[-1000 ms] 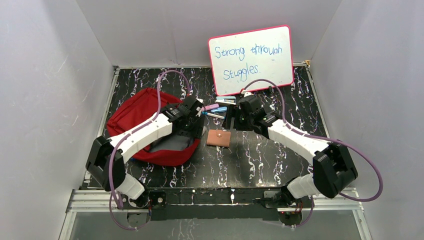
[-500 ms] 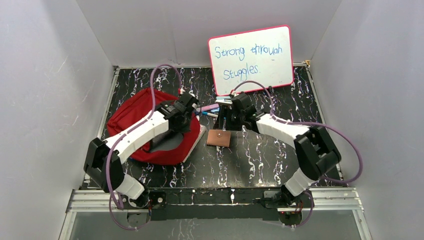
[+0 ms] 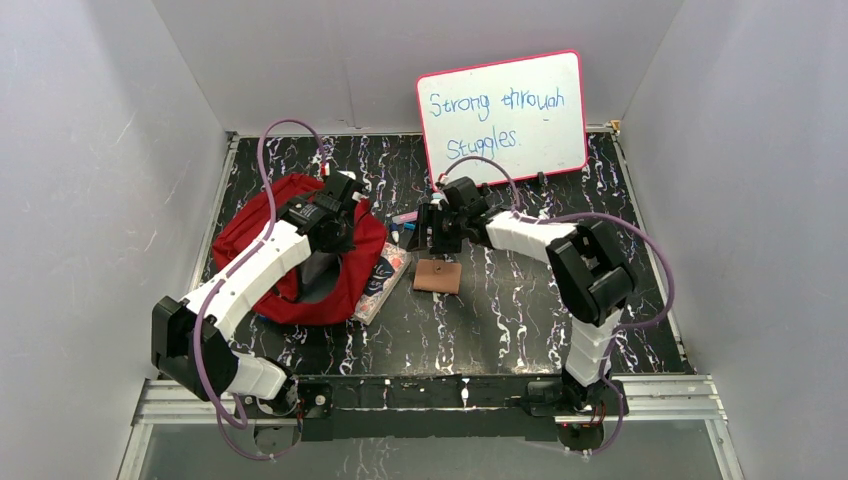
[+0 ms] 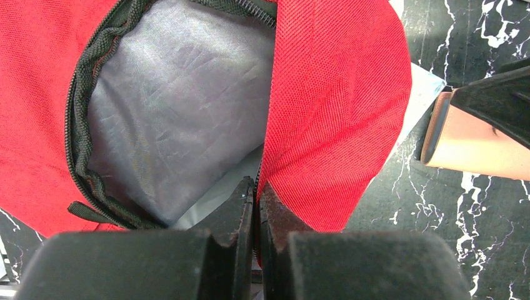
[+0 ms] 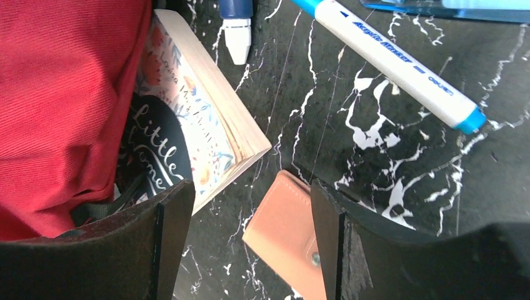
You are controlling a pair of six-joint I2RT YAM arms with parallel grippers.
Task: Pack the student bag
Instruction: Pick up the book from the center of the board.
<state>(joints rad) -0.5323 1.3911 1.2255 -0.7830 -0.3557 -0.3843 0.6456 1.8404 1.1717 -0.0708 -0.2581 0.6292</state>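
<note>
The student bag (image 3: 245,225) lies on the left half of the black marbled counter (image 3: 520,310), set back from the near edge. It is red and slumped, with its mouth unzipped onto grey lining (image 4: 169,106).

The left tool (image 4: 256,194) is closed tight, pinching the red fabric at the lip of that opening.

We judge the bag to be light and floppy. It would sag and slide rather than keep its shape, so the hem beside the zip, or a strap, looks like the place to pinch while the mouth is held wide.

A paperback book (image 5: 194,119) lies against the bag's right side, partly under the fabric. Just right of it, near the counter's middle, is a tan wallet (image 3: 437,276).

The right tool (image 5: 247,206) hangs over both with its jaws spread wide, gripping nothing.

Farther back lies a white and blue marker (image 5: 400,62). A whiteboard (image 3: 503,115) leans at the far edge.
</note>
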